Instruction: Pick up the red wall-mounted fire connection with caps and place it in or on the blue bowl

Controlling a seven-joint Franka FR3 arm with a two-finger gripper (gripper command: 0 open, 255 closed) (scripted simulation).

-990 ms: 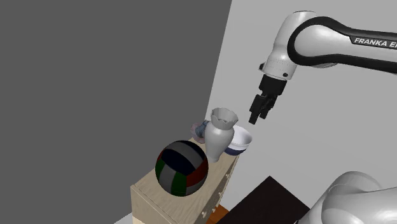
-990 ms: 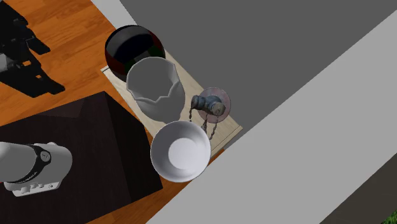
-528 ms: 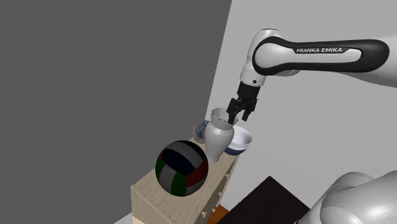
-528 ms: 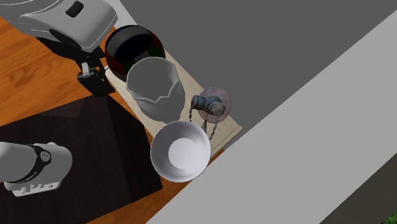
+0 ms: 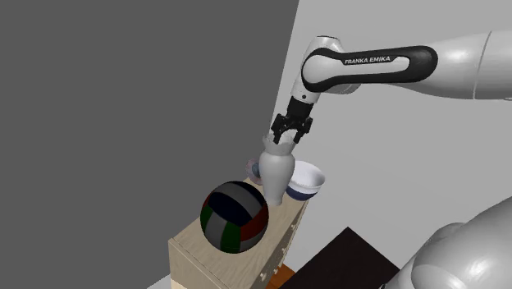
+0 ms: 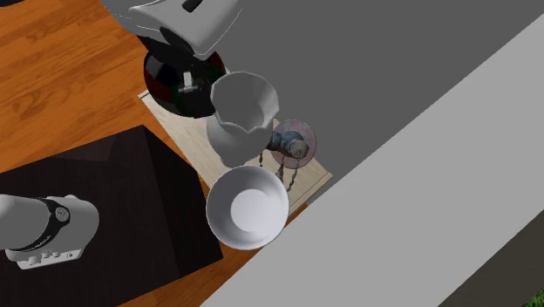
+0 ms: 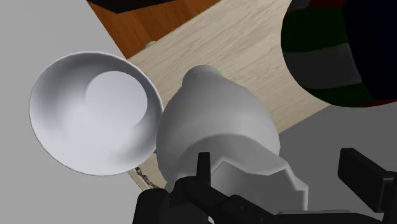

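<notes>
A white arm (image 5: 369, 66) is reaching in from the shoulder view's right, and its black claw (image 5: 290, 131) is hanging right at the scalloped rim of a pale grey vase (image 5: 275, 172). In the wrist view the claw (image 7: 280, 165) is spread wide. Its fingers (image 7: 203, 167) are standing well apart with part of the rim of the vase (image 7: 216, 127) between them, and they are not clasping it. The connection (image 6: 290, 144) is lying on a light wooden surface (image 6: 312, 177), just beside the vase (image 6: 240, 118) and close to the grey wall (image 6: 410, 166). It is showing a round, faded pinkish-red plate with a grey-blue capped fitting at its middle, and thin chains are trailing from it toward the bowl (image 6: 218, 196). In the shoulder view a small part of the connection (image 5: 255, 168) is peeking out past the vase on that view's left. The bowl is sitting near the connection but apart from it, at the surface's edge. It is looking white inside, with nothing in it, and the shoulder view is showing a dark blue band low on the outside of the bowl (image 5: 308, 182). In the wrist view the bowl (image 7: 95, 114) is lying just beside the vase. A dark ball (image 5: 235, 216) with red and green panels is resting at the surface's other end, on the far side of the vase from the bowl. A dark box, the stand (image 6: 96, 201), is standing on a wooden floor (image 6: 61, 87) next to the surface.
</notes>
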